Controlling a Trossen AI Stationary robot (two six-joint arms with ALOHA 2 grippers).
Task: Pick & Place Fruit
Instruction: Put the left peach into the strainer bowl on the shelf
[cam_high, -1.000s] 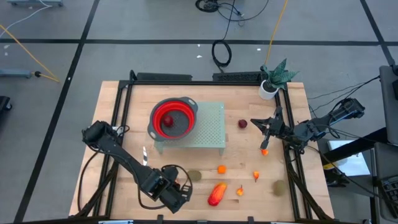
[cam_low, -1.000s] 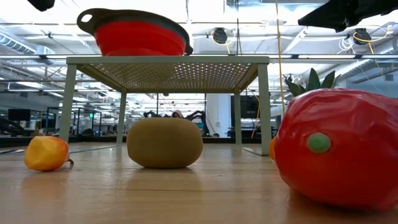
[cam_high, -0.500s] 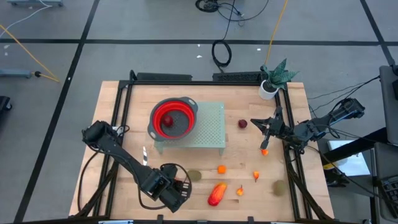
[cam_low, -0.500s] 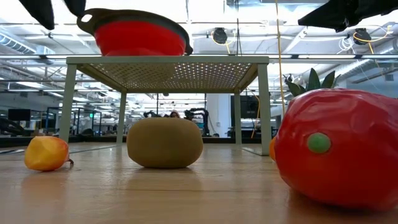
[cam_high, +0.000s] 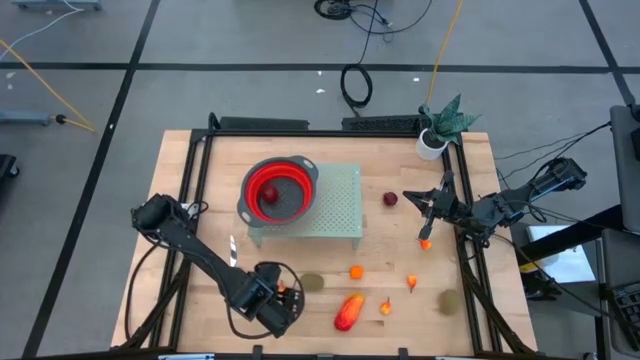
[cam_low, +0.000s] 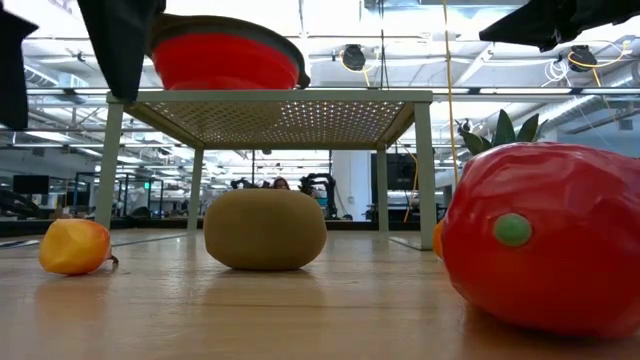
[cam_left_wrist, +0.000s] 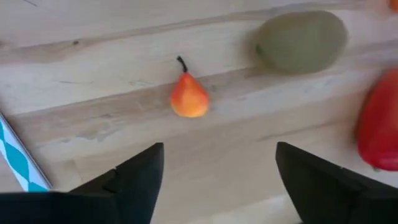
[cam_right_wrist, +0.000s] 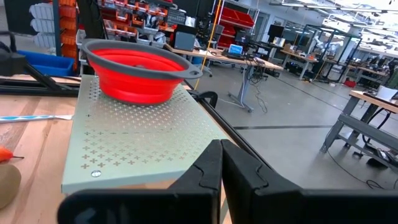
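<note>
My two arms are matte black, built of jointed tubular links with loose black cables looping beside them. My left gripper (cam_left_wrist: 214, 180) ends in flat, dark, wedge-shaped fingers (cam_left_wrist: 140, 177); my right gripper (cam_right_wrist: 221, 163) matches it.

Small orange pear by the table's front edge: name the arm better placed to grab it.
Left. Its open gripper hovers right over the pear; the right gripper sits shut across the table.
</note>
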